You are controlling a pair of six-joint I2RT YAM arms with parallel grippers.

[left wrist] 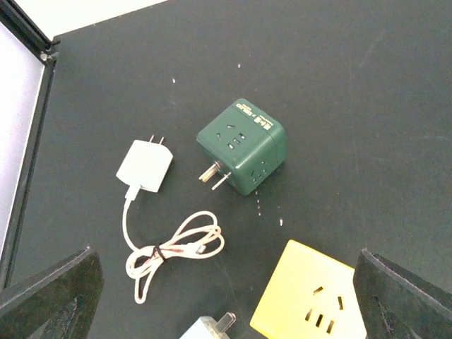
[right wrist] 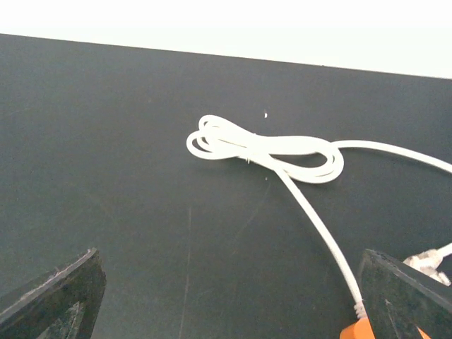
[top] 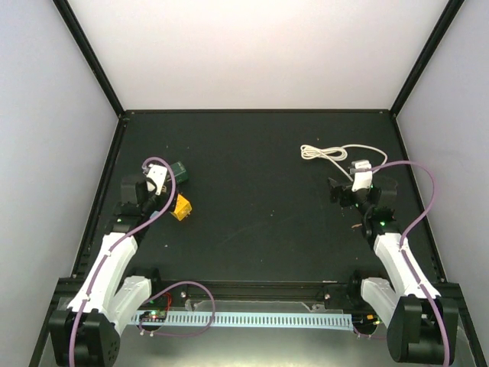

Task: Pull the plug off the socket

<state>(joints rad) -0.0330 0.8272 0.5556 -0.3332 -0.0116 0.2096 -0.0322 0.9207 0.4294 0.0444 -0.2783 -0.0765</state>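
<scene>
Only an orange corner of the socket (right wrist: 355, 330) shows, at the bottom edge of the right wrist view beside my right finger (right wrist: 406, 296). The long white cord (right wrist: 311, 212) runs from a loose coil (right wrist: 261, 148) down to that corner. The plug block itself is hidden. In the top view the coil (top: 321, 153) lies just beyond my right gripper (top: 353, 187), which hides the socket. My right gripper (right wrist: 229, 282) is wide open and empty above the table. My left gripper (top: 170, 191) is also wide open and empty (left wrist: 226, 282).
A dark green cube adapter (left wrist: 242, 145) with bare prongs, a white charger (left wrist: 145, 166) with a short bundled cord (left wrist: 173, 251), a yellow socket block (left wrist: 311, 300) and a pale blue plug (left wrist: 208, 328) lie by the left gripper. The yellow block (top: 182, 208) and green cube (top: 178, 170) sit far left.
</scene>
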